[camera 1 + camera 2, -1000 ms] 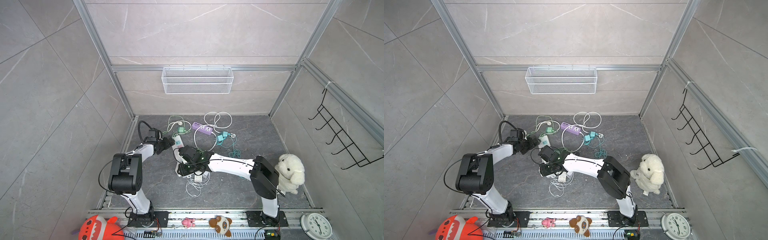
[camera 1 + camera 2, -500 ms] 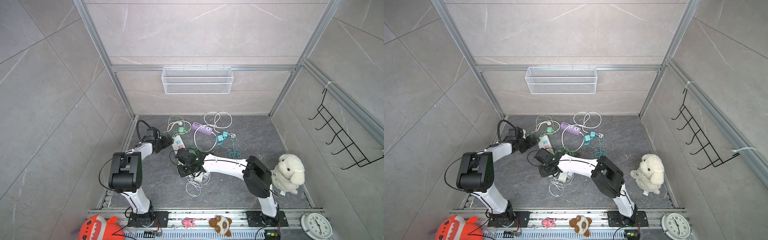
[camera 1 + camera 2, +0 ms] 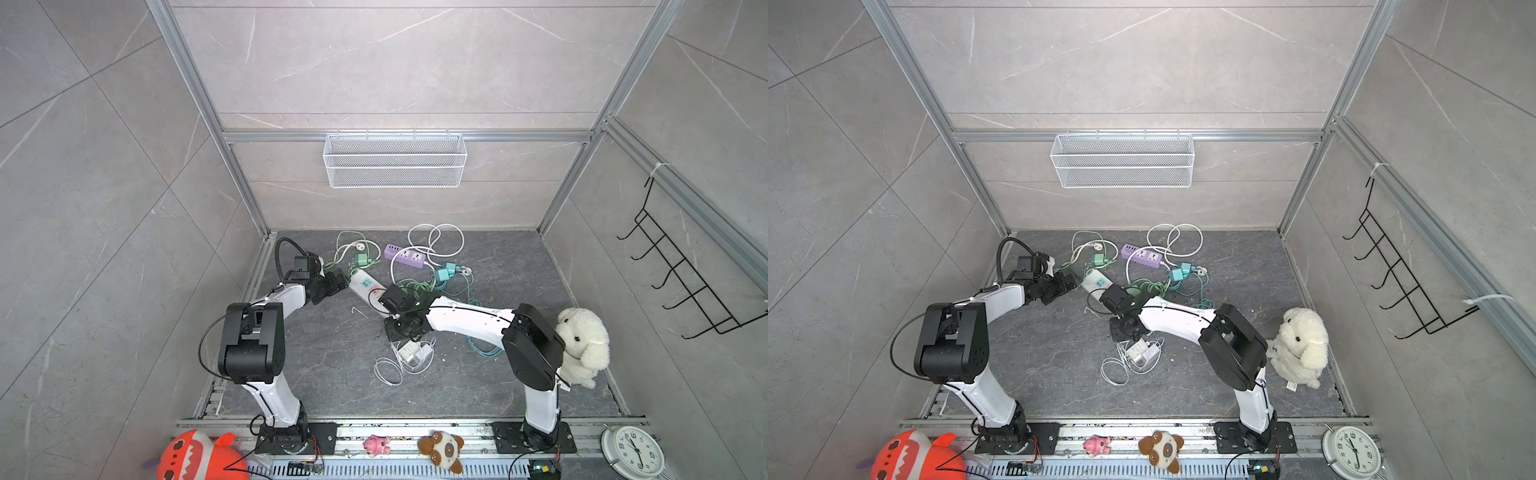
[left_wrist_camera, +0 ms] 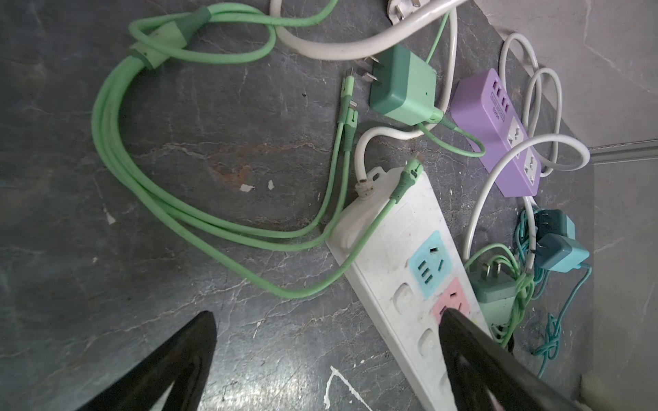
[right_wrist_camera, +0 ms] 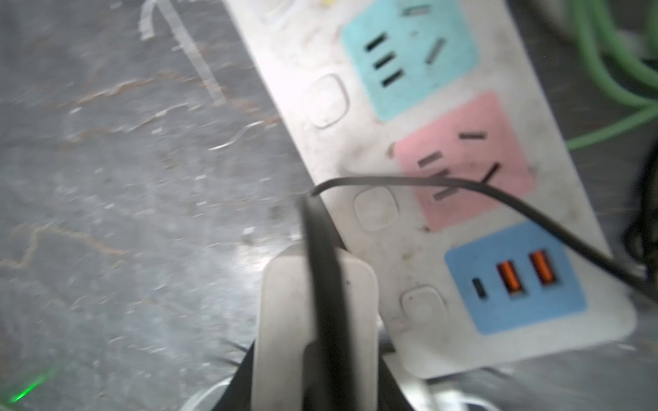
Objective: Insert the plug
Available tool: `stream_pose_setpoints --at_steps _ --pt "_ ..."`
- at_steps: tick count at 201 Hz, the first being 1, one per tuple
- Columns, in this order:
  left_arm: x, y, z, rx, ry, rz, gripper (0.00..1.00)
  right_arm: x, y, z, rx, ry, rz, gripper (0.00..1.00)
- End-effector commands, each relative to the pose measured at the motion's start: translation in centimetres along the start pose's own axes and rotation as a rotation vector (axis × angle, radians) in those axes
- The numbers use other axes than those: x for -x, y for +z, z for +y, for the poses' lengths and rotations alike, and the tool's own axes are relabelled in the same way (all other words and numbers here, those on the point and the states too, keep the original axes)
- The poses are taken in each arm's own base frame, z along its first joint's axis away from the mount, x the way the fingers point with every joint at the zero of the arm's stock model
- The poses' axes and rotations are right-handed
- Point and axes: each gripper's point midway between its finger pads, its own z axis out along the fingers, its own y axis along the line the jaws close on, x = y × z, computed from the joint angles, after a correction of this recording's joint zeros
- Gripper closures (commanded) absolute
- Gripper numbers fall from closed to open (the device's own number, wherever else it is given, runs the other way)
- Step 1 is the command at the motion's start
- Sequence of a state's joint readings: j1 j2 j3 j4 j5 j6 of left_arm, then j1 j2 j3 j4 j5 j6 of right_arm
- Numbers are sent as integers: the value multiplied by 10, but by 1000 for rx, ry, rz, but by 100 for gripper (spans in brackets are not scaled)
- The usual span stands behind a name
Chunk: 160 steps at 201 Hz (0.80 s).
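A white power strip [image 3: 365, 286] with cyan, pink and blue socket panels lies at an angle on the dark floor. In the right wrist view my right gripper [image 5: 317, 338] is shut on a white plug [image 5: 281, 302], held just off the strip's [image 5: 356, 149] long edge near the pink and blue panels. A dark cable crosses in front of the plug, and its prongs are hidden. In both top views that gripper [image 3: 401, 330] hangs over the strip's near end. My left gripper [image 4: 325, 316] stands open at the strip's far end [image 4: 391, 227], one finger over the pink socket.
Behind the strip lie a purple power strip [image 3: 405, 255], a green charger [image 3: 360, 260] with looped green cable, and teal chargers [image 3: 444, 273]. A second white charger with coiled cable [image 3: 409, 351] lies near the right gripper. A plush dog [image 3: 582, 345] sits at the right wall.
My right gripper with the plug drifted slightly left and then back right beside the strip. The left gripper stayed open in the same place.
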<state>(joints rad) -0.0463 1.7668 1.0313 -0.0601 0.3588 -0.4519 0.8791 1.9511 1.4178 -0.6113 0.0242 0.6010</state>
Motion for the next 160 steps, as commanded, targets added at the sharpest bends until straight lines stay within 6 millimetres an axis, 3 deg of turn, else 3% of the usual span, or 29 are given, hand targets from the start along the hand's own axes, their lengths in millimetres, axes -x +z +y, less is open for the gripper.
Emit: stream_pose_setpoints --at_steps 1,22,42,92,122,160 --pt "2 5 -18 -66 50 23 0 2 -7 -41 -101 12 12 87" --pt "-4 9 -29 -89 69 48 0 9 -14 -46 -97 19 9 87" --pt "-7 7 -38 -92 97 54 0 12 -28 -37 -59 20 10 87" --pt "-2 -20 -46 -69 137 20 0 32 -74 -36 -41 119 -120 87" --pt "-2 -35 -52 -77 157 -5 0 54 -72 -34 -55 187 -199 86" --pt "-7 -44 -41 -19 178 -19 0 81 -51 -35 -134 268 -264 86"
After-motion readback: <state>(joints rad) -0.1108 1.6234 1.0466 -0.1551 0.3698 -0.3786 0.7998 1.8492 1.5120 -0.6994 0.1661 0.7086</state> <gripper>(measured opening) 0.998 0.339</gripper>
